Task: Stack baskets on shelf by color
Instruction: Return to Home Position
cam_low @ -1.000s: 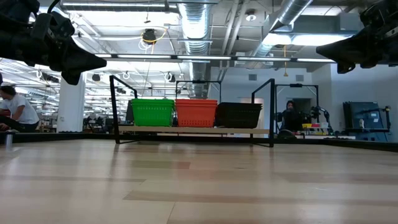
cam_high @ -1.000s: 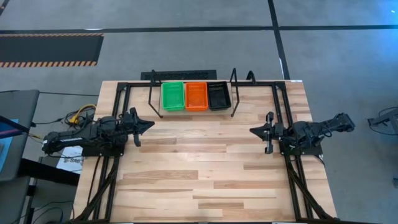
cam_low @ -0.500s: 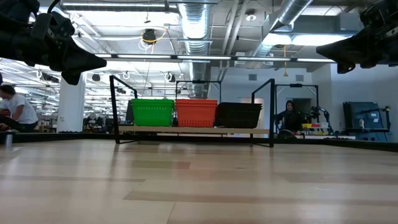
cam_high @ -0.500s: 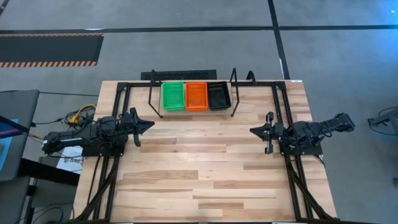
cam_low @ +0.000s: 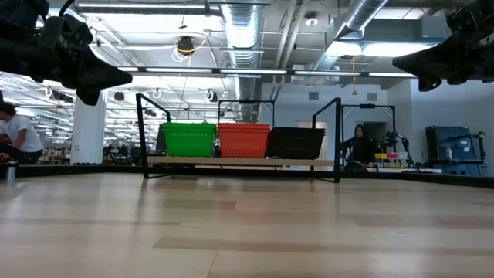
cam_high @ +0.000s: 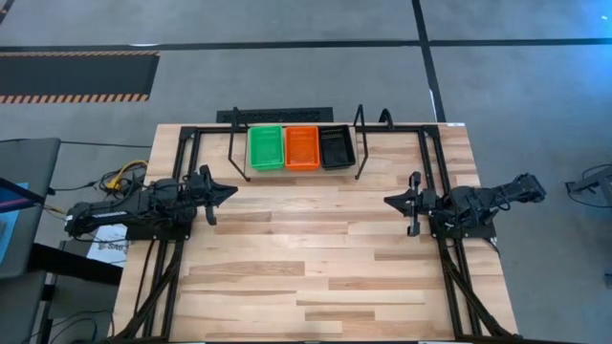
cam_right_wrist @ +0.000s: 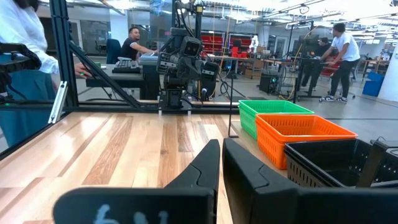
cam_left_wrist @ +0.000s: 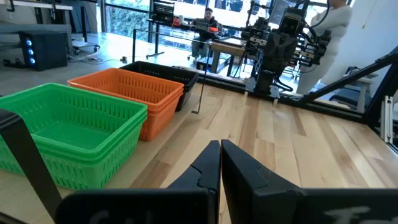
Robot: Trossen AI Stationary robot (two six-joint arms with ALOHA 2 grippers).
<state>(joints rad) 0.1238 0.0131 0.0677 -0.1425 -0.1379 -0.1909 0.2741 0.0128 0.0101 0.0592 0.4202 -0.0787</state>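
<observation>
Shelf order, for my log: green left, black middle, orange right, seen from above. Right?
No. The high view shows the orange baskets in the middle and the black baskets on the right; the green baskets are left, as said.

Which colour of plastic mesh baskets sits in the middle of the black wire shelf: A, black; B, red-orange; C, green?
B: the red-orange plastic mesh baskets stand between the green baskets and the black baskets on the black wire shelf.
</observation>
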